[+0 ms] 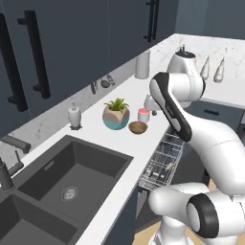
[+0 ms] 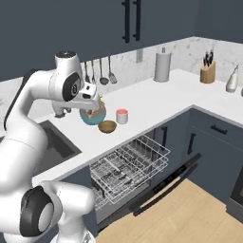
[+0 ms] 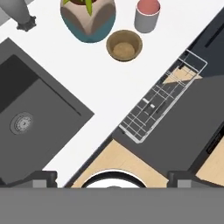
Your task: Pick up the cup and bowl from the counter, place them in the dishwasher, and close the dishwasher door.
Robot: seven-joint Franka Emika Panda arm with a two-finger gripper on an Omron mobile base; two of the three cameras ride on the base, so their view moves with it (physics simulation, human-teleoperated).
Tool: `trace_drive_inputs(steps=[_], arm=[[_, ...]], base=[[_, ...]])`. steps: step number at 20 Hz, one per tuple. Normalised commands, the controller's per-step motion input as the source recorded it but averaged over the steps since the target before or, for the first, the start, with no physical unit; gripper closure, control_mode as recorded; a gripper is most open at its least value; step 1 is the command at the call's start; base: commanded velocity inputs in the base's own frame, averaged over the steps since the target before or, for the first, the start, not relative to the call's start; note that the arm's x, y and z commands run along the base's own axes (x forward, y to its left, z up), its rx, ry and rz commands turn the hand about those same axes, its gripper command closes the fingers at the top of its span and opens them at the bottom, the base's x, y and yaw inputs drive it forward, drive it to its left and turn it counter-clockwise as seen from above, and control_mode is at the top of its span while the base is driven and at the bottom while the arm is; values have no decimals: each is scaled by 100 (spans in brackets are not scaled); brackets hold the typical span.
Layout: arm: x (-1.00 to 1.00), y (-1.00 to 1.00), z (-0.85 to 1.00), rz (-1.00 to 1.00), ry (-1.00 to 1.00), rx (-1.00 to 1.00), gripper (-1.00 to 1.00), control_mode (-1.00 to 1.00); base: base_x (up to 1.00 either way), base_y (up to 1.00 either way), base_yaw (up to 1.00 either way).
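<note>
The pincer [image 3: 112, 180] hangs high above the counter [image 3: 87, 87]; it is spread. Ahead of it sit the bowl [image 3: 124, 45] and cup [image 3: 147, 15], just apart; the dishwasher [image 3: 157, 105] rack lies nearer, to its side

No text, label, brand, number or sign could be read anywhere in these views — not on the small white-grey cylindrical cup [image 3: 147, 15], the shallow round brown wooden-looking bowl [image 3: 124, 45], the pink-and-teal plant pot [image 3: 88, 21] or the white soap dispenser bottle [image 1: 74, 116] — all were plain-surfaced.
</note>
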Motion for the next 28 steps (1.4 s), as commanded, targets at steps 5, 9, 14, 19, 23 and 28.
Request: trace_drive_inputs(steps=[5,9,14,19,23,28], arm=[[0,0,0,0,0,0,-100,100],[36,-2,0,-5,6,0,-100,-100],[86,-29,-9,-2,12,6,-100,-100],[100,-47,-34,-3,11,9,-100,-100],[100,-23,-59,-4,1,5,-100,-100],[94,0,-67,-4,0,0,-100,-100]], base=[[28,24,-16],[9,1,-3],[0,0,0],[0,0,0],[0,0,0],[0,0,0]])
